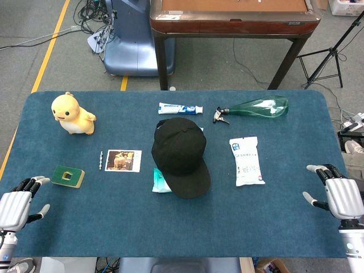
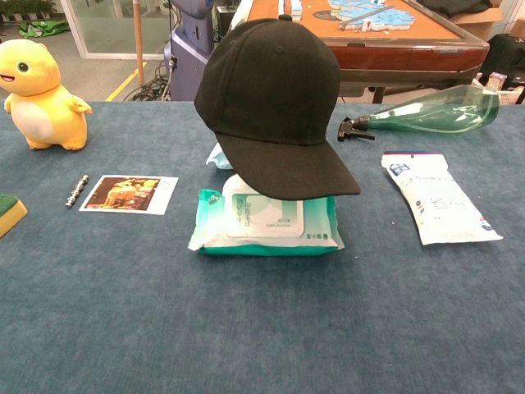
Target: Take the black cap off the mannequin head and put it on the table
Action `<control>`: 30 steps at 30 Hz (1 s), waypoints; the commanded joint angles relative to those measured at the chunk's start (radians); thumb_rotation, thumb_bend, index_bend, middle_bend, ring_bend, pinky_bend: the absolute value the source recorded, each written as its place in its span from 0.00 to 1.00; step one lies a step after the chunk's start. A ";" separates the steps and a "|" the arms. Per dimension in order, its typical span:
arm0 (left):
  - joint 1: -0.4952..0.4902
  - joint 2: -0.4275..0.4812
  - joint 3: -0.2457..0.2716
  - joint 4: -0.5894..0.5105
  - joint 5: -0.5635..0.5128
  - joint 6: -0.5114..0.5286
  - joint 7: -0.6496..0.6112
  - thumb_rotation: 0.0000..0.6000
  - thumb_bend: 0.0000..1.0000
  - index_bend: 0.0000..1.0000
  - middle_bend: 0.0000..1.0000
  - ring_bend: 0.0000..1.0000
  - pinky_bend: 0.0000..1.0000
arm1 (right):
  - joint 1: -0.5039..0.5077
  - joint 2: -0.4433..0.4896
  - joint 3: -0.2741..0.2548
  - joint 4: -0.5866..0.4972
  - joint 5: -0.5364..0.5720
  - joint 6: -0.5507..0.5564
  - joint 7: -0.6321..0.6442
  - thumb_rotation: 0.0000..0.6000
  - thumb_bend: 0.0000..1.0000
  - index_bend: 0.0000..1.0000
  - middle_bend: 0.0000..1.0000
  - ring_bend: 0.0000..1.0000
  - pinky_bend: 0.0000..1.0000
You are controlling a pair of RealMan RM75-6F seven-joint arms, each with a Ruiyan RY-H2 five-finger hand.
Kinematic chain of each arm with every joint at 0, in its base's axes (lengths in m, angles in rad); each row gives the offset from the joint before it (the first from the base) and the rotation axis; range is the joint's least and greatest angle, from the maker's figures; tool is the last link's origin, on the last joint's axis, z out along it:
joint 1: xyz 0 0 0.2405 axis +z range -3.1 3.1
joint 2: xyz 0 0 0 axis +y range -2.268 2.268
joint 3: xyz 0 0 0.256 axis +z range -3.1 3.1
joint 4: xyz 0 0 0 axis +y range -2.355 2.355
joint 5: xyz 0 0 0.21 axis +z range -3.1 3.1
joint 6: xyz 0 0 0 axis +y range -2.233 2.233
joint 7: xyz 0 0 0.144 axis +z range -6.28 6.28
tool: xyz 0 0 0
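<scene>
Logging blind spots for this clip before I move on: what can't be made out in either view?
- Mannequin head: hidden by the black cap in both views.
- Wipes pack: its back hidden under the cap brim in the chest view, mostly covered in the head view.
- Left robot hand and right robot hand: outside the chest view.
- Toothpaste tube: print too small to read, head view.

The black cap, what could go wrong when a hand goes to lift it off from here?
1. The black cap's brim overhangs the wet wipes pack; a low grab may drag that pack along.
2. The mannequin head is hidden under the cap, so a sideways pull might tip it.
3. Both the left hand and right hand sit at the table's near corners; reaching in could brush the white pouch or the photo card.
</scene>
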 commanded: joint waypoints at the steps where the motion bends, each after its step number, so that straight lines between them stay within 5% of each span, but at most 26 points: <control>1: 0.003 0.001 0.000 -0.003 0.001 0.008 -0.002 1.00 0.22 0.25 0.24 0.20 0.40 | 0.002 -0.001 -0.001 0.002 0.002 -0.008 -0.001 1.00 0.19 0.29 0.35 0.23 0.51; 13: 0.013 0.002 0.000 -0.008 -0.010 0.020 0.004 1.00 0.22 0.25 0.24 0.20 0.40 | 0.013 -0.022 0.011 0.023 -0.030 0.018 0.025 1.00 0.19 0.29 0.37 0.25 0.51; 16: 0.020 0.004 0.002 -0.009 0.001 0.037 -0.002 1.00 0.22 0.25 0.24 0.20 0.40 | 0.016 -0.069 0.025 0.068 -0.080 0.086 0.043 1.00 0.19 0.33 0.45 0.33 0.53; 21: 0.028 0.007 0.005 -0.012 0.007 0.051 -0.006 1.00 0.22 0.25 0.24 0.20 0.40 | 0.053 -0.170 0.055 0.169 -0.174 0.176 0.023 1.00 0.05 0.54 0.67 0.55 0.74; 30: 0.028 0.012 0.000 -0.013 -0.002 0.046 -0.019 1.00 0.22 0.25 0.24 0.20 0.40 | 0.169 -0.280 0.063 0.244 -0.274 0.134 -0.036 1.00 0.00 0.77 0.92 0.78 0.93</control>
